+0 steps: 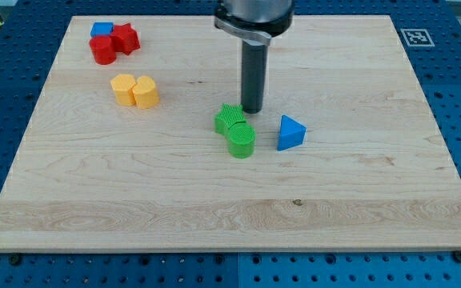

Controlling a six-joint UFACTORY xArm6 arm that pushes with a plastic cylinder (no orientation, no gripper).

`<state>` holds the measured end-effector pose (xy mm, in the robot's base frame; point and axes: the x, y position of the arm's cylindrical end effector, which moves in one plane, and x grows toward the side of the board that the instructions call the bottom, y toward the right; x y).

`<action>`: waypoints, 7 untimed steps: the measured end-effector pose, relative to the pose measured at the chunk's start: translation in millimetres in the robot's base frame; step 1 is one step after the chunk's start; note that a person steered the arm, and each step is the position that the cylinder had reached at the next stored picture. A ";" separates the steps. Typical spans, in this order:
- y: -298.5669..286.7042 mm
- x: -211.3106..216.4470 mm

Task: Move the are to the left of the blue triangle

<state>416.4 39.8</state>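
The blue triangle (290, 133) lies right of the board's middle. My tip (251, 110) stands on the board just above and left of it, close to the upper right of a green block (230, 119). A green cylinder (241, 140) touches that green block on its lower right, between it and the blue triangle. A small gap separates the cylinder from the triangle.
At the view's top left sit a blue block (101, 30), a red star-like block (124, 38) and a red cylinder (102, 50), bunched together. Two yellow blocks (123, 87) (145, 91) lie side by side below them. The wooden board (358, 200) rests on a blue perforated table.
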 end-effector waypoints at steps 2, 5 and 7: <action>48.5 5.1; 136.0 24.0; 153.4 24.0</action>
